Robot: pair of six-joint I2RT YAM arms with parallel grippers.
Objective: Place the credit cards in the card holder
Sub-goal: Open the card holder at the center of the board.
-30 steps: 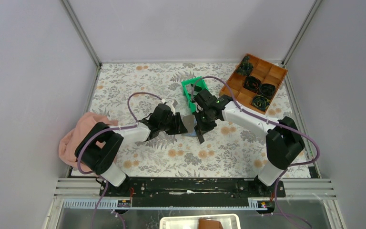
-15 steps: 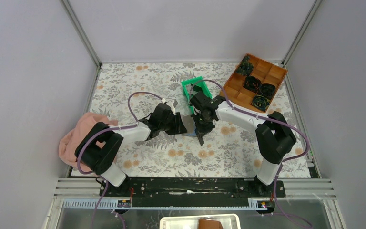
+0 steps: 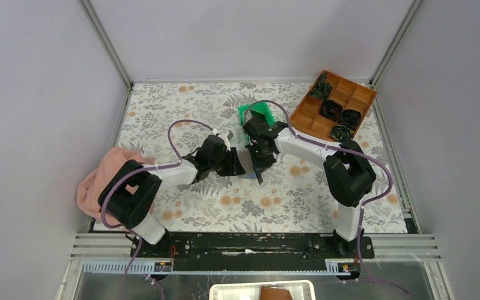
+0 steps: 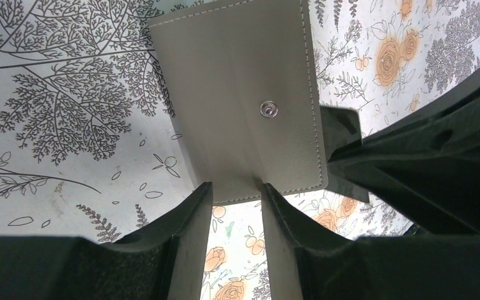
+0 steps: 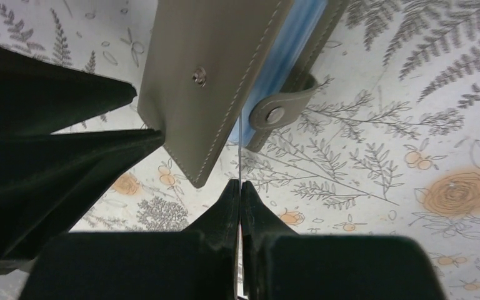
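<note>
While the left claw is part open against the card holder, both fingertips on the same outer face of the grey flap, which stands lifted off the counter, the right claw is clenched tight on a credit card. From the right wrist the card shows only as a thin bright line running straight out from the fingertips. The holder sits in the middle of the counter, between the two claws and just on the near side of the green bin, with the left claw at its left and the right claw reaching in from the right. What the coming move seems to turn on is the card's leading end. It lies directly ahead of the right claw, at the gap where the grey flap meets the blue lining, beside the snap strap. The card's long axis points into that gap (though whether its tip has entered a slot cannot be told). The flap's stitched edge slants slightly across the card's line, so a straight push forward would probably need a small turn to match it.
</note>
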